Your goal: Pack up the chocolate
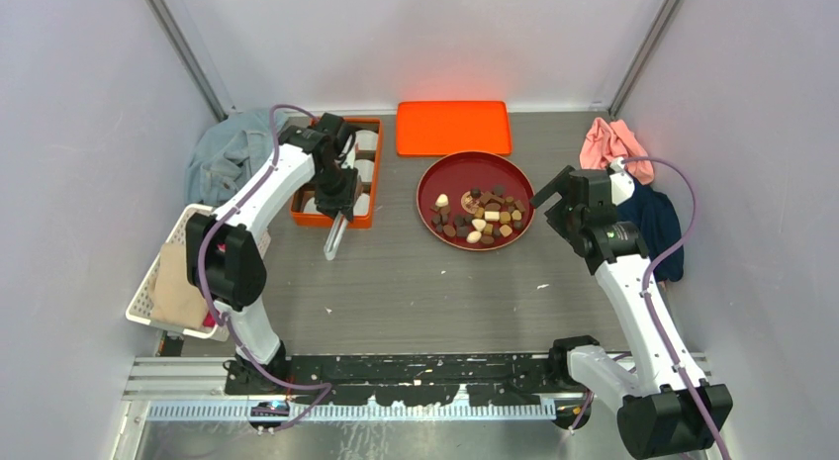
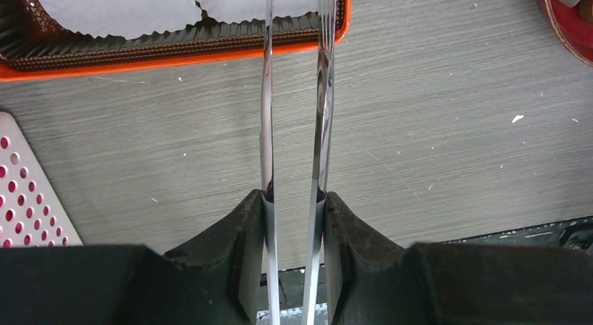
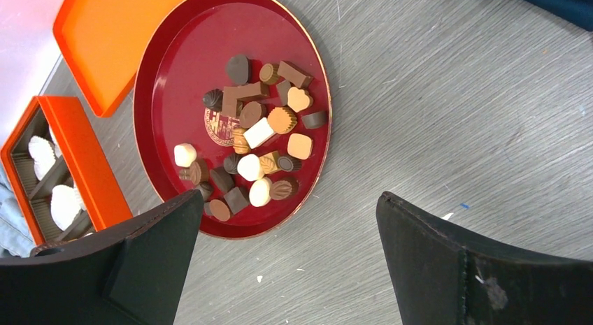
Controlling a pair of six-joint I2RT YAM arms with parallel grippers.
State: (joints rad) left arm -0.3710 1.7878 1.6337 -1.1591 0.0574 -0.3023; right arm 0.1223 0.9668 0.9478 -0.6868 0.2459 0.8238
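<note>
None visibly packed: brown, tan, white chocolates (image 3: 260,133) on round red plate (image 3: 175,73), mid-frame; left claw (image 2: 294,199) gripping steel tongs (image 2: 323,94), right claw (image 3: 287,213) wide.

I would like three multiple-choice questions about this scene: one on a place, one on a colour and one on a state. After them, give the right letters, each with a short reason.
1. Where do the chocolates lie?
A) on the round red plate
B) in a blue bowl
C) in a glass jar

2. What colour is the flat tray behind the plate?
A) green
B) orange
C) black

3. In what state is the right gripper?
A) shut on a chocolate
B) shut on a spoon
C) open, holding nothing

Answers:
1 A, because every piece sits inside the plate's rim.
2 B, because the tray is bright orange all over.
3 C, because its fingers stand wide apart with nothing between them.
</note>
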